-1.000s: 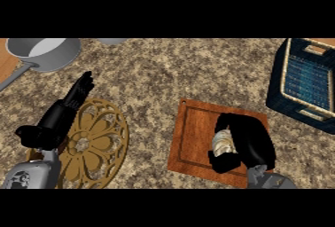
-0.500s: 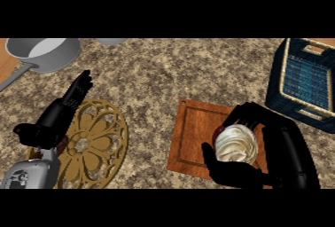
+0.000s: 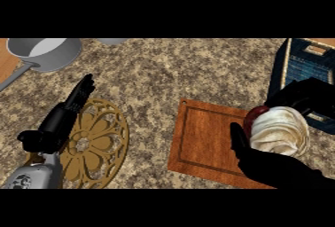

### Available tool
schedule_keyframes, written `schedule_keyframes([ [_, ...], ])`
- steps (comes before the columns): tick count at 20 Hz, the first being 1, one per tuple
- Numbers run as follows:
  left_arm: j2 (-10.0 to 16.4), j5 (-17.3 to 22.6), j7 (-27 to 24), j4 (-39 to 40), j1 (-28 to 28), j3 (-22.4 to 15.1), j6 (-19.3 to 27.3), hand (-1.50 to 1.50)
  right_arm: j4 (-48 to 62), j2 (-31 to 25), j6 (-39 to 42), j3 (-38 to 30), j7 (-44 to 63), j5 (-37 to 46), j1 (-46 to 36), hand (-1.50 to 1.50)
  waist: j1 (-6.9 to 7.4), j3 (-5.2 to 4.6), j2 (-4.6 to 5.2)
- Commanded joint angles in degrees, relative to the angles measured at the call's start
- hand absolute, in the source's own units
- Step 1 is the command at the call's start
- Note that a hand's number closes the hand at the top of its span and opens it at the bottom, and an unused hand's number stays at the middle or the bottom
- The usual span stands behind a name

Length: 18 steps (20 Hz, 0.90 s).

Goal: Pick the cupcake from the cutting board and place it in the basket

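The cupcake [image 3: 280, 131], white frosting over a dark red base, is held in my right hand [image 3: 268, 165], whose thumb and fingers curl round it. It hangs above the right end of the wooden cutting board [image 3: 206, 139], close to the camera. The dark blue basket [image 3: 307, 66] stands at the right, just beyond the cupcake; its near wall is partly hidden by my fingers [image 3: 307, 95]. My left hand [image 3: 65, 115] rests open at the left, fingers straight, lying over the trivet.
A golden ornate trivet [image 3: 95, 144] lies on the granite counter at the left. A grey saucepan [image 3: 46, 52] with a long handle sits at the far left corner. A pale rim [image 3: 112, 41] shows at the top edge.
My right hand has lifted the cupcake off the cutting board and carried it up and to the right, toward the basket. The left hand has not moved.
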Motion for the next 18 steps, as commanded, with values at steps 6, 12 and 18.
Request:
schedule_keyframes([
  [6, 1.1, 1.1, 1.5, 0.4, -2.7, 1.6, -1.0, 0.0, 6.5, -4.7, 5.0, -11.7, 6.4, -2.3, -15.4, 1.5, 0.18, 0.01, 0.1],
  [12, 2.0, 2.1, -0.2, 4.0, -3.5, 2.8, -2.5, 0.0, 23.5, -11.0, 0.1, -21.9, 0.1, -1.7, -24.4, 1.5, 0.41, -0.01, 0.34],
  [18, 2.4, 2.3, 0.7, 1.8, -3.8, 3.0, -2.7, 0.0, 34.5, -16.8, -10.1, -29.0, -9.2, 0.5, -25.8, 1.5, 0.65, 0.04, 0.41],
])
